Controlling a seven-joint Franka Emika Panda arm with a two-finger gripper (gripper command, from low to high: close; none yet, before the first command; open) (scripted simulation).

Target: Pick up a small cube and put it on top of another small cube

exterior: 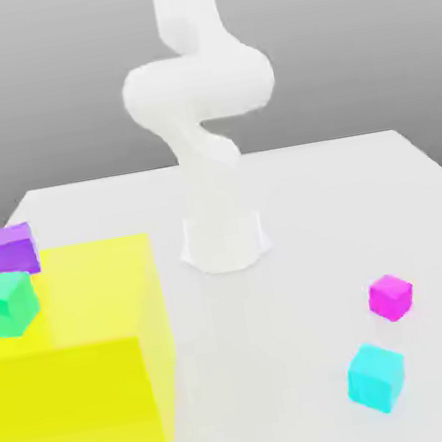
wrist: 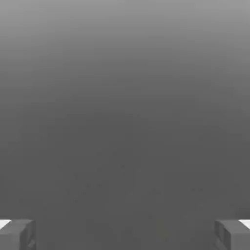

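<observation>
The white, smooth-bodied Panda arm point(exterior: 199, 97) stands on its round white base point(exterior: 225, 242) at the centre of the flat white table point(exterior: 290, 183), with its upper links curling upward and out past the top edge of the exterior view. In the hand view, the gripper point(wrist: 125, 234) is released: its two grey fingertips point(wrist: 17, 234) sit wide apart, with plain grey background between them and no object in the gap. Clock-face directions below are read in the exterior view, taking the arm base as the dial centre and 12 o'clock as the far edge of the table. The small magenta cube point(exterior: 391, 297) rests on the table at about 4 o'clock, well apart from the base. The small cyan cube point(exterior: 376, 377) rests on the table at about 5 o'clock, near the magenta cube and closer to the camera. A large, bright yellow block point(exterior: 88, 369) occupies the sector from 7 to 8 o'clock, standing on the table near the base. The small green cube point(exterior: 6, 304) appears against the yellow block's upper face at about 9 o'clock. The small purple cube point(exterior: 13, 250) lies just beyond the green cube, by the yellow block's far corner. Whether the green and purple cubes touch cannot be determined.
</observation>
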